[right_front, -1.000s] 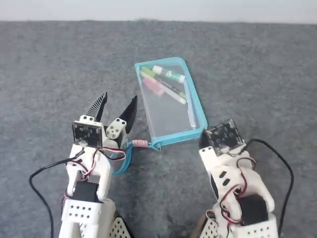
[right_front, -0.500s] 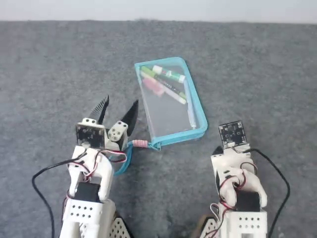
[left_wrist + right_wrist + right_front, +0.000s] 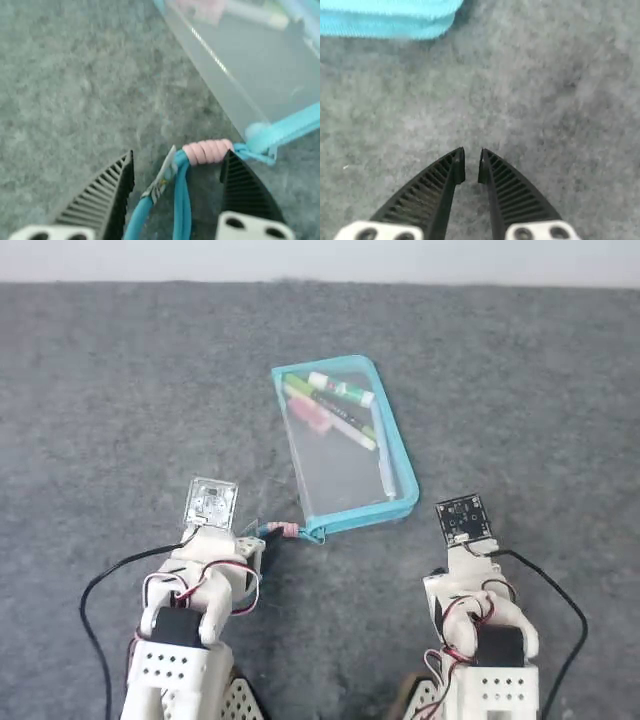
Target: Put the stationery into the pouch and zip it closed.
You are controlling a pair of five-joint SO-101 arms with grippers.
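A clear pouch with a teal zip border (image 3: 345, 450) lies on the grey mat, with pens and markers (image 3: 335, 405) inside at its far end. Its teal wrist strap (image 3: 180, 205) with a pink bead section (image 3: 207, 151) trails from the near corner. My left gripper (image 3: 175, 187) is open, its fingers straddling the strap just short of the pink section, not closed on it. My right gripper (image 3: 470, 167) is shut on nothing, over bare mat just near of the pouch's teal corner (image 3: 390, 20). In the high view both arms sit pulled back at the near edge.
Grey felt mat (image 3: 520, 380) covers the whole table. Black cables loop beside each arm base (image 3: 95, 600). A pale wall strip runs along the far edge.
The left arm drew back and tipped down, so its fingers now sit over the strap. The right arm pulled back from the pouch's corner toward its base.
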